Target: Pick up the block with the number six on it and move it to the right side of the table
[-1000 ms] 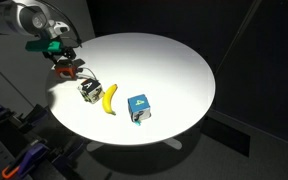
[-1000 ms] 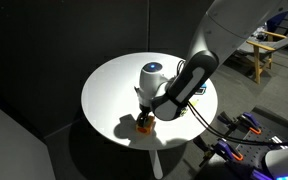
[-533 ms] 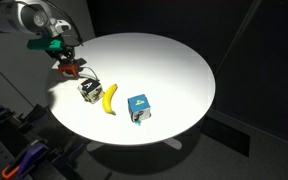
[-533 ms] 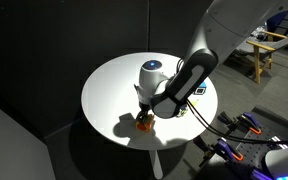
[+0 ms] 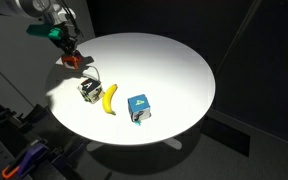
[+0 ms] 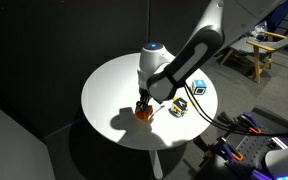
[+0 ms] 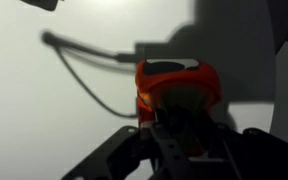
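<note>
The block with the number six (image 5: 73, 60) shows as a small red-orange cube at the far left edge of the round white table (image 5: 174, 70). My gripper (image 5: 69, 54) is shut on it and holds it just above the tabletop. In an exterior view the block (image 6: 143, 113) hangs under the gripper (image 6: 143, 106), with its shadow on the table (image 6: 109, 85) beside it. The wrist view shows the block (image 7: 179, 82) orange-red between the dark fingers of my gripper (image 7: 179, 118). Its numeral cannot be read in any view.
A black-and-white cube (image 5: 87, 89), a banana (image 5: 109, 97) and a blue cube (image 5: 138, 106) lie in a row near the table's front left. A thin cable (image 7: 84, 75) crosses the white surface in the wrist view. Dark surroundings ring the table.
The jaws have closed on the red-orange block, and the arm has risen a little, lifting the block off the table. The other objects have not moved.
</note>
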